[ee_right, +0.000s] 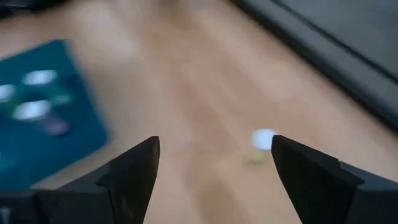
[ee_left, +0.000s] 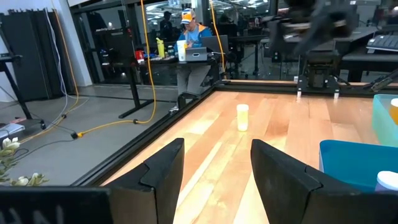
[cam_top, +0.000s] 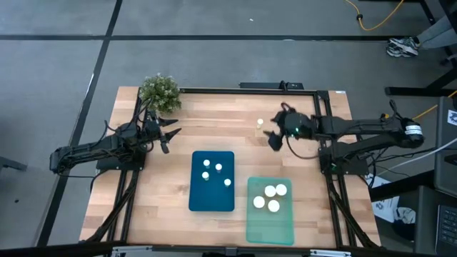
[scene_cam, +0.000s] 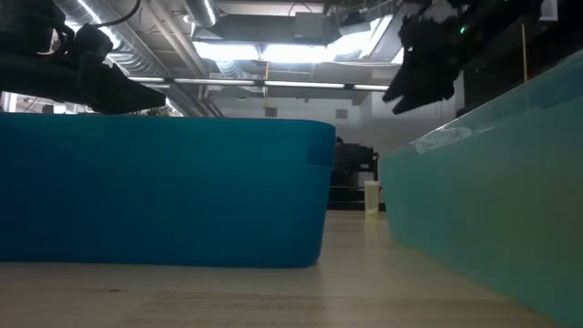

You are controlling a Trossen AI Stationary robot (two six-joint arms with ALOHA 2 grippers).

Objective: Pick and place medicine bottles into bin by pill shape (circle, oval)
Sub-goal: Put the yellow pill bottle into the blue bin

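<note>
One small pale medicine bottle (cam_top: 260, 123) with a white cap stands upright on the wooden table at the far middle; it also shows in the low view (scene_cam: 371, 196), the left wrist view (ee_left: 242, 117) and the right wrist view (ee_right: 263, 140). My right gripper (cam_top: 272, 135) hovers open just to the near right of it, above the table. My left gripper (cam_top: 170, 135) is open and empty at the table's left. Several bottles (cam_top: 213, 171) stand in the dark blue bin (cam_top: 212, 203), four bottles (cam_top: 269, 198) in the pale green bin (cam_top: 270, 230).
A small green potted plant (cam_top: 158, 91) stands at the far left corner. A dark frame (cam_top: 243, 89) runs around the table's edges. The two bins stand side by side at the near middle. Beyond the table a person sits at a desk (ee_left: 191, 43).
</note>
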